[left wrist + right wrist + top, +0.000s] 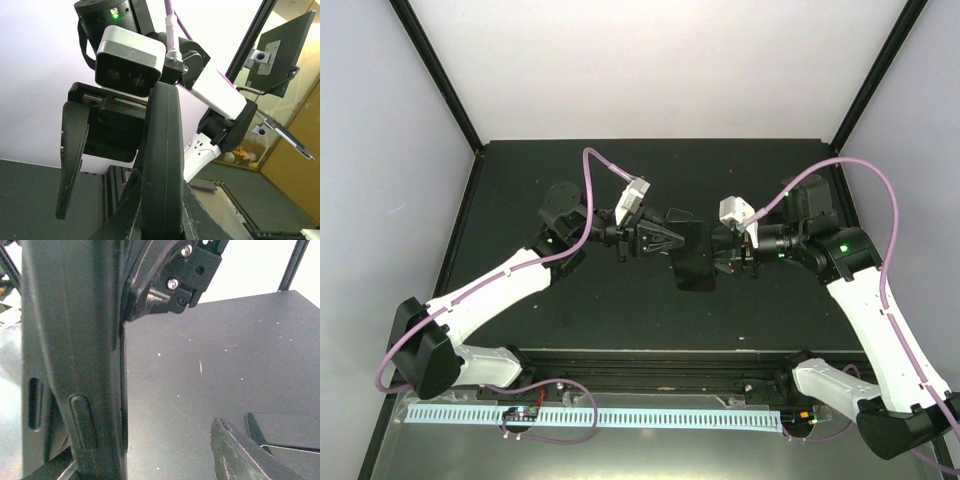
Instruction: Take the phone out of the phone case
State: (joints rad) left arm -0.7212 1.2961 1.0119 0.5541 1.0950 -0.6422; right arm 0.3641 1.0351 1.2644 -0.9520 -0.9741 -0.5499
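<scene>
The black phone case (692, 255) is held edge-up above the dark table between both arms, with the phone still in it. My left gripper (665, 243) is shut on its left edge. In the left wrist view the case (160, 150) stands edge-on, clamped between my fingers (160, 196). My right gripper (722, 255) is open at the case's right edge. In the right wrist view the case's side with its button (80, 390) fills the left. One finger (232, 450) stands well apart from it, and the other finger is hidden by the case.
The black table (570, 300) lies below, with its dark surface (210, 350) showing in the right wrist view. A black rail (650, 365) and a white toothed strip (590, 415) run along the near edge. Black frame posts (440, 80) stand at the back corners.
</scene>
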